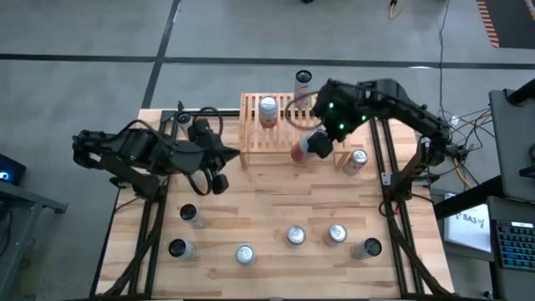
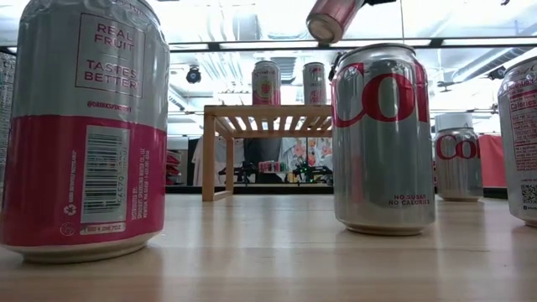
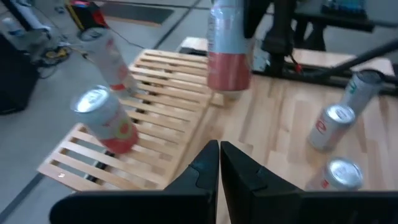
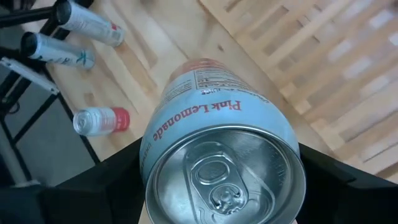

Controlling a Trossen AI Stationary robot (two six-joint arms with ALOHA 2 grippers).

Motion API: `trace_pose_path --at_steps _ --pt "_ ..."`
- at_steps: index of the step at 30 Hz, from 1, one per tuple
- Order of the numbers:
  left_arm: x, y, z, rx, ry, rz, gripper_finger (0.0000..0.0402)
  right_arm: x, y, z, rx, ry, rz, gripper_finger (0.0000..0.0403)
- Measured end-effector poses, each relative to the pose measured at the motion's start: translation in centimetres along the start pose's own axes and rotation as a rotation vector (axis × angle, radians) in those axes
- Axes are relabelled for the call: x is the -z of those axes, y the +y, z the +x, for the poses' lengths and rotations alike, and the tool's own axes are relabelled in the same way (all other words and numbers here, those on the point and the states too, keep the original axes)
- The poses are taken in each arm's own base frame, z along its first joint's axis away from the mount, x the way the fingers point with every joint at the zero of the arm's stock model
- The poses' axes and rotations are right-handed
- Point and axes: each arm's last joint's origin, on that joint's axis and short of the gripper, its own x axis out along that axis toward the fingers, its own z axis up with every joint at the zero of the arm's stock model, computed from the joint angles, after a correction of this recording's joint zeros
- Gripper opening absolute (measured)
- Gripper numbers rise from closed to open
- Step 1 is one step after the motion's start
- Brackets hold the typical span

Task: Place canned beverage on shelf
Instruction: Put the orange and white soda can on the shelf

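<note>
Where planks end, grey floor [image 1: 84, 33] beyond table [image 1: 267, 209].

Light wooden table [image 1: 276, 201] bearing the slatted shelf [image 1: 255, 142] at its far edge. 2 cans [image 1: 267, 109] upright on the shelf; 8 more cans [image 1: 294, 237] scattered on the tabletop, mostly nearer than the shelf.

1. One wooden shelf [image 1: 272, 134].
2. Two cans standing on the shelf [image 1: 267, 109], [image 1: 303, 81].
3. One pink lemonade can [image 1: 311, 147] held in the air.
4. Eight cans on the tabletop [image 1: 259, 209]: one beside the shelf [image 1: 357, 159], six nearer the front [image 1: 294, 236], one at the back left.
5. Two robot arms [image 1: 142, 150], [image 1: 384, 100].
</note>
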Motion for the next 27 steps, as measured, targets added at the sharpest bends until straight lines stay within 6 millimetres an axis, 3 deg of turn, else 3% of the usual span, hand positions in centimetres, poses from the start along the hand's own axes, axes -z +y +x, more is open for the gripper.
trace_pose_path --at_steps 10,20,27 --pt "-1.3 0.6 0.7 -0.108 -0.113 -0.138 0.0 -1.3 -2.9 -1.4 -0.034 -0.035 -0.179 0.0286" --pt "-2.0 -0.3 2.4 -0.127 -0.173 -0.196 0.0 -1.8 -5.3 -3.1 0.011 -0.099 -0.226 0.0286" --pt "-2.5 0.9 3.3 -0.169 -0.179 -0.204 0.0 -1.4 -6.1 -4.4 0.024 -0.14 -0.219 0.0286"
